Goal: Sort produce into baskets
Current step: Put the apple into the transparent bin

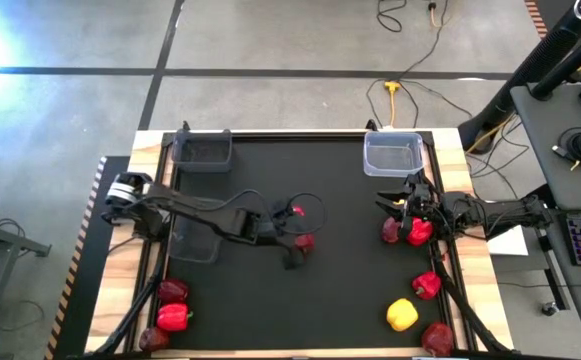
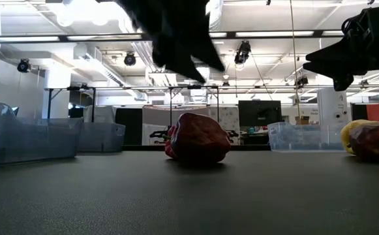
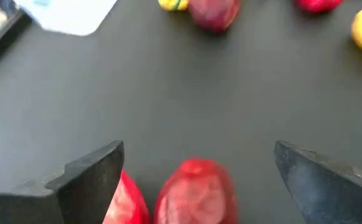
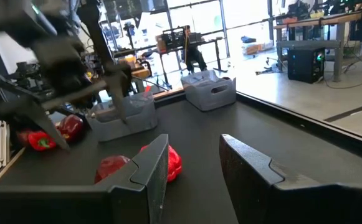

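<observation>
The black table (image 1: 270, 310) carries three baskets (image 1: 391, 155), all apparently empty, so the sorting is hardly begun. The produce (image 1: 402, 315) lies scattered around them on the table. Near the table's middle, the left gripper (image 1: 296, 226) hangs, jaws spread, over two red pieces (image 3: 196, 193). Near the clear basket, the right gripper (image 1: 417, 208) holds nothing, jaws partly apart.

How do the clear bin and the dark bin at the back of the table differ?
The clear bin is pale bluish and sits at the back right, near the right gripper; the dark bin is smoky and sits at the back left. Both are small rectangular see-through bins, upright against the back edge, and neither shows any produce inside from above.
</observation>
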Controlling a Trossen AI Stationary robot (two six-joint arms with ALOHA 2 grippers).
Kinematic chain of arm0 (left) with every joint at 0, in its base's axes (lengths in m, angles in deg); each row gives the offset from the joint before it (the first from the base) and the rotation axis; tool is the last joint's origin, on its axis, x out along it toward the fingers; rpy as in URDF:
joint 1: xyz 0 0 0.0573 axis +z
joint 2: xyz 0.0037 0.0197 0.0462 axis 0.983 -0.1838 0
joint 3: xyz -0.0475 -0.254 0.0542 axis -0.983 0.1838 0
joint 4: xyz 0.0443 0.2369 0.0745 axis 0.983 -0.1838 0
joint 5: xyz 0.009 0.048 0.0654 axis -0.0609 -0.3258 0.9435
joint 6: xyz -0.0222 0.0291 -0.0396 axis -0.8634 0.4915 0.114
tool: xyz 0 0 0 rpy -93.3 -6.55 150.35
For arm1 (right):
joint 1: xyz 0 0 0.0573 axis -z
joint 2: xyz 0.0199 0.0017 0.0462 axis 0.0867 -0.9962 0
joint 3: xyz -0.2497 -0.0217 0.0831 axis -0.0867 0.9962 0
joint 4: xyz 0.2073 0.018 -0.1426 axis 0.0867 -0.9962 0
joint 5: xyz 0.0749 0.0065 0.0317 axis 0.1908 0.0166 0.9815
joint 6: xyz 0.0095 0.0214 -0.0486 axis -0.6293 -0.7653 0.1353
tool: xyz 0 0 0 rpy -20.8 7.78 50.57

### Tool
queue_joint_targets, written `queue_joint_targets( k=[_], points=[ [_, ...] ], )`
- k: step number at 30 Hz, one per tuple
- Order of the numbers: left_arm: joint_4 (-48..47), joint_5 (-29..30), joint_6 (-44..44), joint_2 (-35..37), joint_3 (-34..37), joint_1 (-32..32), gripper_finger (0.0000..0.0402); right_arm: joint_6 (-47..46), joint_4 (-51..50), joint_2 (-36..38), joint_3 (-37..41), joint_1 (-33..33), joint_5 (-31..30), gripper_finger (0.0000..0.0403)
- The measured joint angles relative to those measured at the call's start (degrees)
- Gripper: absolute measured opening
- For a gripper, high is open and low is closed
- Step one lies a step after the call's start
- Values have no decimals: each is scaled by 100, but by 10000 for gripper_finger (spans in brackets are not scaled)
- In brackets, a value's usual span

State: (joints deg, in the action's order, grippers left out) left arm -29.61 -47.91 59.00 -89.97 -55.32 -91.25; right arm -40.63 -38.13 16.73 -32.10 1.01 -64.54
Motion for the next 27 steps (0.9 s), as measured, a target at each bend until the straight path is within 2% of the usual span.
queue_joint_targets(
  k=[9, 15, 20, 27],
  points=[
    [425, -31, 111, -69, 568, -24, 398, 1, 0, 1, 0, -1, -2, 134],
    [1296, -45, 151, -61, 1104, -37, 396, 0, 0, 2, -1, -2, -1, 134],
    [1776, -50, 157, -63, 1418, -52, 375, 0, 0, 2, 0, -2, 0, 134],
    [2075, -120, 128, -424, 1441, -114, 343, 0, 0, 1, -1, -2, -2, 134]
  ],
)
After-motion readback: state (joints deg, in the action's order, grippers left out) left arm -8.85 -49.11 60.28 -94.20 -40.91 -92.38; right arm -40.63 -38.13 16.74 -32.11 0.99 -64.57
